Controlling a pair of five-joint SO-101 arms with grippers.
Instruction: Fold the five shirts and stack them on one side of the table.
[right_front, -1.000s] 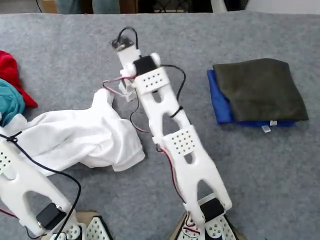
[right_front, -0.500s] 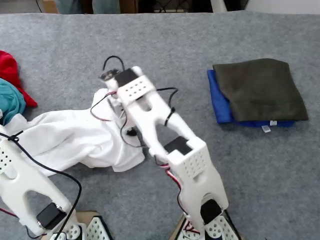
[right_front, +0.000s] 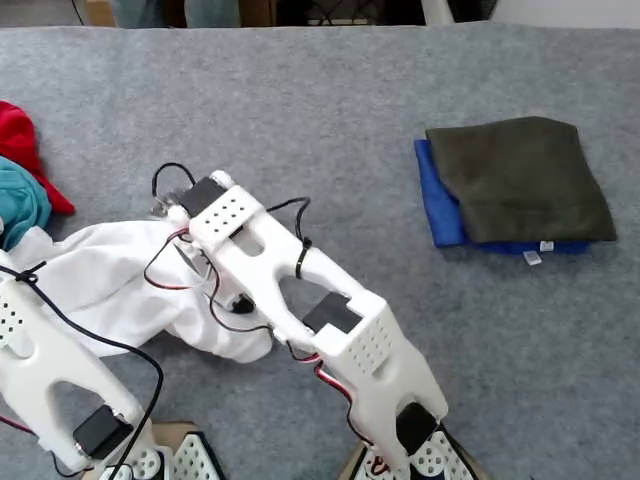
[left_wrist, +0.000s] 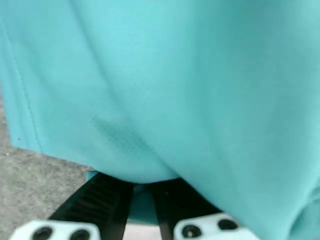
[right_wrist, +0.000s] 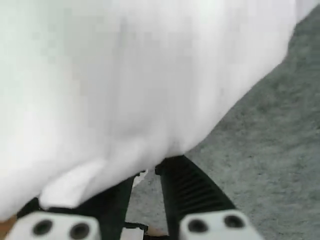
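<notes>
draping over the right gripper (right_wrist: 150, 176), the white shirt (right_wrist: 125, 75) sits clamped.

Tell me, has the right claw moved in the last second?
Yes. The right claw swung left and toward the near edge, farther from the folded stack, over the white shirt.

surface (right_front: 300, 90): I see grey cover (fuzzy, like carpet) | far edge, left: brown wooden piece (right_front: 97, 10) | far edge, right: white panel (right_front: 560, 10)

Robotics lab bench: grey felt-covered table (right_front: 520, 360), white robot arms (right_front: 330, 320).
</notes>
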